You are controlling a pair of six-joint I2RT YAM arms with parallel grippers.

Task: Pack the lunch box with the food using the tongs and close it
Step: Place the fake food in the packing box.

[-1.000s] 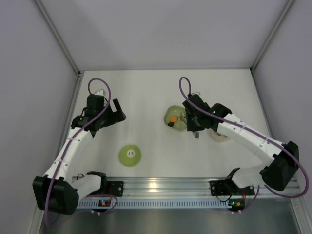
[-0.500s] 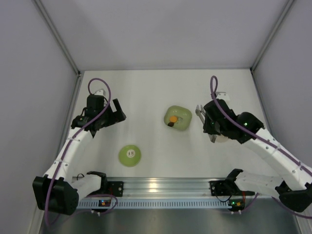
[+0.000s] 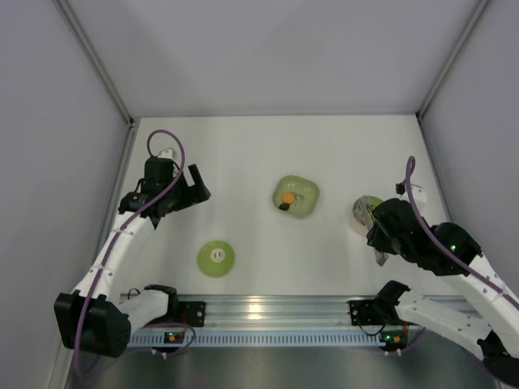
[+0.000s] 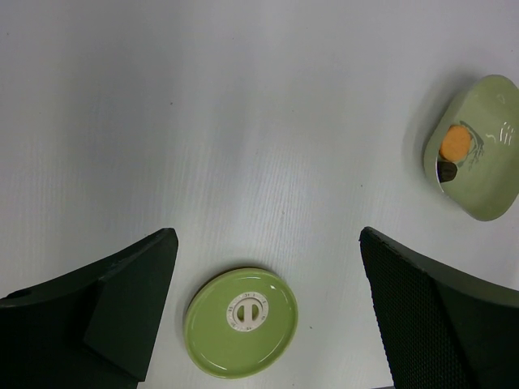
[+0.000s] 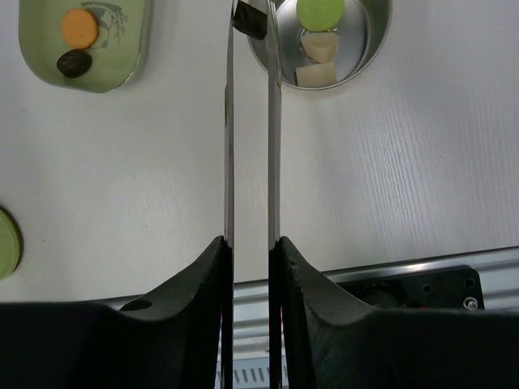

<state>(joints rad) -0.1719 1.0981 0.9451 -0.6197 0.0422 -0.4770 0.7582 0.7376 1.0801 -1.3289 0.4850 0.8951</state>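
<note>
On the white desk [image 3: 243, 154]: left claw [image 4: 268, 235] spread wide, gripping nothing, far off on the left side. Right claw [image 5: 247, 243] clenched. Straight ahead of that claw and a bit to the right: small round steel lunch box [image 5: 365, 49], nearest the right arm. In the grip: long thin silver metal tongs [image 5: 227, 146], pointing at the box's left rim. Pinched at the tips: tiny dark brown food chunk [image 5: 250, 20]. Likely needs a little nudge right.
</note>
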